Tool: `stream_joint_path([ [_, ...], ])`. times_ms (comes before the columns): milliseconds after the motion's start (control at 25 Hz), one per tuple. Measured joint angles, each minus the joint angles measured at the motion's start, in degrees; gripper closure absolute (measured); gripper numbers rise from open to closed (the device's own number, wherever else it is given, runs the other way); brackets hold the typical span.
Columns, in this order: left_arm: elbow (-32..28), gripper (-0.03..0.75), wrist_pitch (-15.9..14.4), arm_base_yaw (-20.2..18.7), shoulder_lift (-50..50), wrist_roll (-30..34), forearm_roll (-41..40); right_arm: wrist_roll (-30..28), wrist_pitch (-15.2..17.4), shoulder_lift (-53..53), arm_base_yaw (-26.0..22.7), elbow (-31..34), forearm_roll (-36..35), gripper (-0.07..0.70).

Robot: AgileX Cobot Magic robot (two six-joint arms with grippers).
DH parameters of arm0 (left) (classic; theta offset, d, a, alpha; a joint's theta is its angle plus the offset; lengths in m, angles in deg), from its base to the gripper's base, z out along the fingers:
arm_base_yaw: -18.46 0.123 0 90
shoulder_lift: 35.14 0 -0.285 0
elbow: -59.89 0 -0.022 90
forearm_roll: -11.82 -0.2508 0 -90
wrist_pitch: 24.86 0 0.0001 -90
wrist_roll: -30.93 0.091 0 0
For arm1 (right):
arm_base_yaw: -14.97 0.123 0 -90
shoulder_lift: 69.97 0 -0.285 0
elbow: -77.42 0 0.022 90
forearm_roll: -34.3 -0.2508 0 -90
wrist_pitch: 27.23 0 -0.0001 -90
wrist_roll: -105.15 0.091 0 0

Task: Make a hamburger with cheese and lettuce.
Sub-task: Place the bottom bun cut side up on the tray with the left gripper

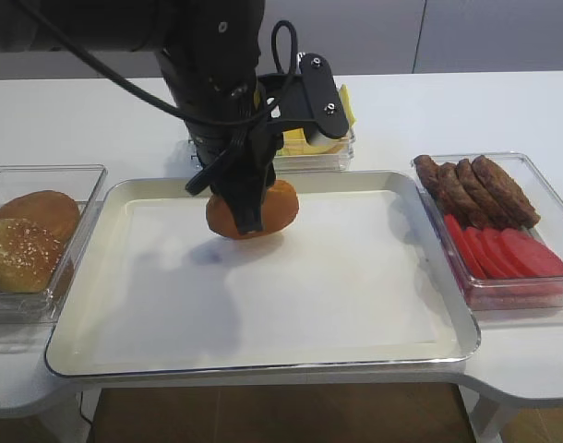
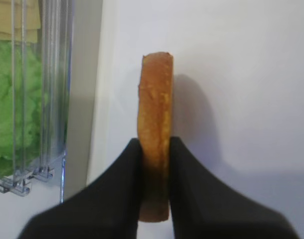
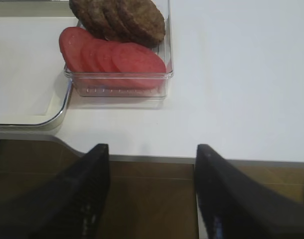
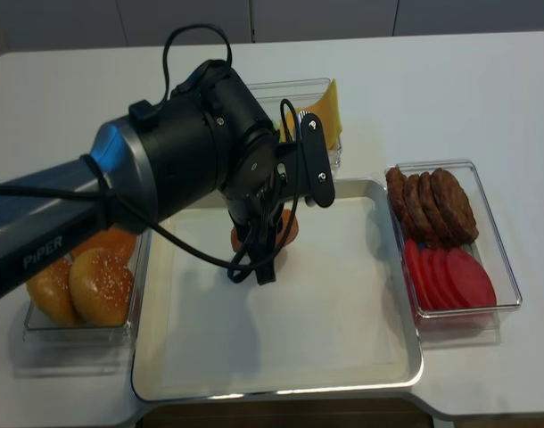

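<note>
At the near right edge of the white table, the right gripper waits with its jaws spread and nothing between them, short of the clear box of tomato slices and beef patties.

Over the far half of the metal tray, the left gripper is clamped on the hamburger's bun half, pinching its flat faces so that it hangs on edge, golden rim up, just above the bare tray floor; the wrist view shows the bun's shadow beside it, and no contact is visible.

The step in hand looks to be laying down the base bun. The next move would call for turning the bun flat, cut face up, lowering it to the tray and releasing it.

The left arm reaches in from the left edge, its wrist bent steeply down and its fingers pointing at the tray.

Along the left edge, a clear box holds more buns. Beyond the tray's far edge, the cheese stands in its box, and the lettuce shows green through clear plastic.
</note>
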Motion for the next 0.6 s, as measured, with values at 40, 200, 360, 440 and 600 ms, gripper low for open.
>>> stream_joint_path([
  [40,0.00,0.613,0.00,0.00,0.00,0.00,0.14,0.00,0.00,0.00,0.00,0.00,0.00,0.201],
  [200,0.00,0.613,-0.10,0.00,0.00,0.00,1.18,0.00,0.00,0.00,0.00,0.00,0.00,0.201],
  [360,0.00,0.613,-0.10,0.00,0.00,0.24,1.94,0.00,0.00,0.00,0.00,0.00,0.00,0.201],
  [440,0.00,0.613,-0.21,0.00,0.00,1.05,2.93,0.00,0.00,0.00,0.00,0.00,0.00,0.201],
  [600,0.00,0.613,-0.21,0.00,0.00,1.36,3.30,0.00,0.00,0.00,0.00,0.00,0.00,0.201],
])
